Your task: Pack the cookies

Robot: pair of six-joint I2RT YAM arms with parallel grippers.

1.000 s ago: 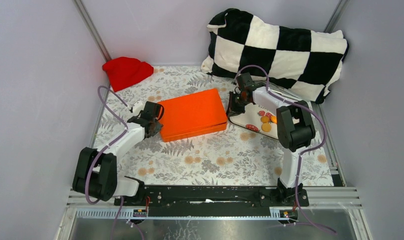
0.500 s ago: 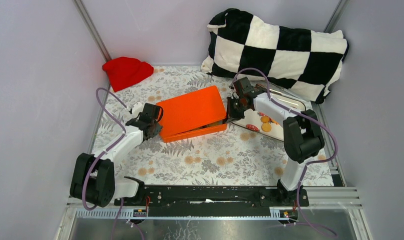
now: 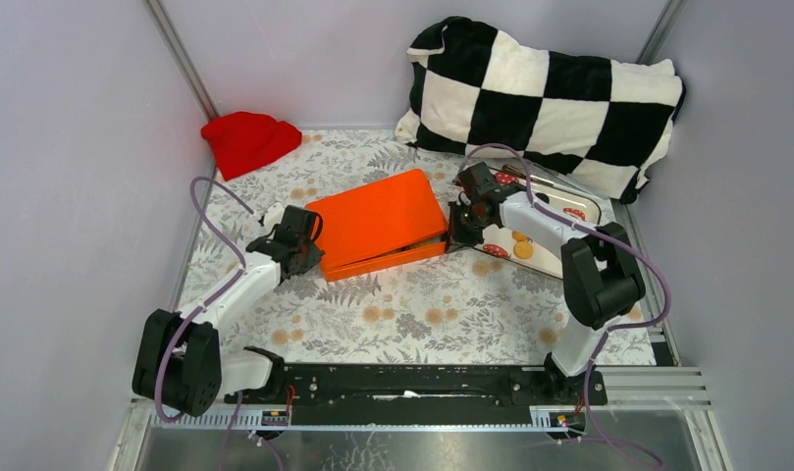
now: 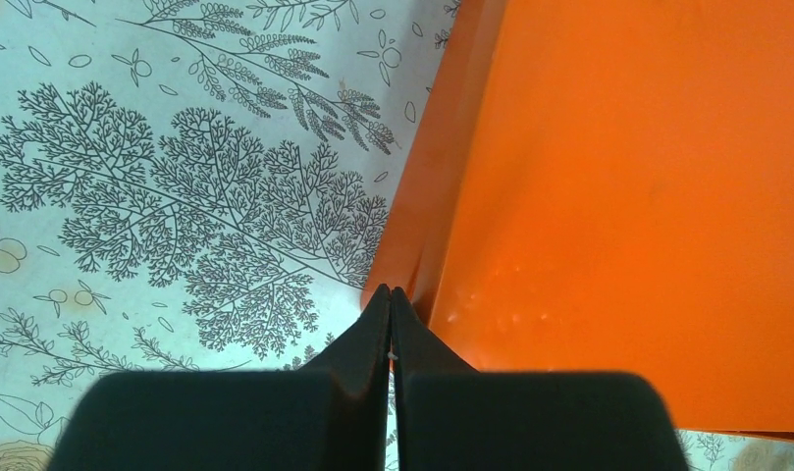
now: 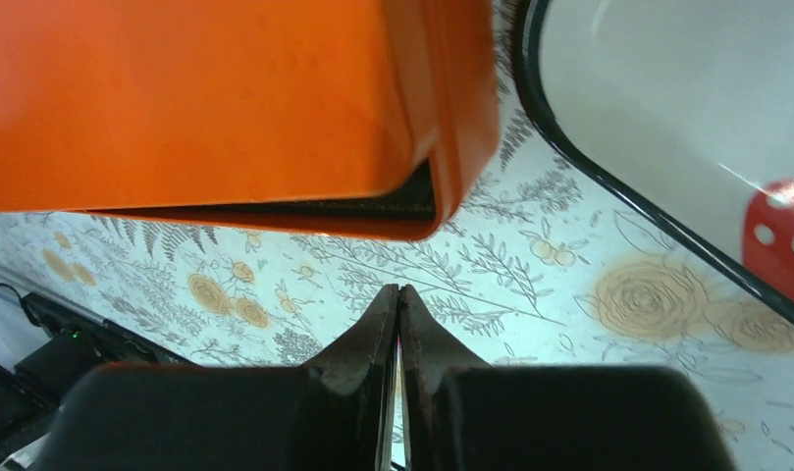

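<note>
Orange-golden cookies (image 3: pixel 522 249) lie on a white tray (image 3: pixel 581 202) with red spots at the right, partly hidden by my right arm. An orange box (image 3: pixel 378 221) sits mid-table, its lid raised a little at the right so a dark gap (image 5: pixel 275 208) shows. My left gripper (image 3: pixel 314 252) is shut and empty, its tips (image 4: pixel 390 292) against the box's left corner (image 4: pixel 412 265). My right gripper (image 3: pixel 453 228) is shut and empty, its tips (image 5: pixel 399 290) just below the box's right corner (image 5: pixel 451 186), beside the tray's black rim (image 5: pixel 608 186).
A black-and-white checkered pillow (image 3: pixel 545 98) lies at the back right, touching the tray's far edge. A red hat (image 3: pixel 248 140) lies at the back left. Walls close the table in on the left, back and right. The cloth has a floral print.
My right gripper moved a little toward the front along the box's right edge. The box lid rose at the right. My left gripper shifted slightly along the box's left corner.
</note>
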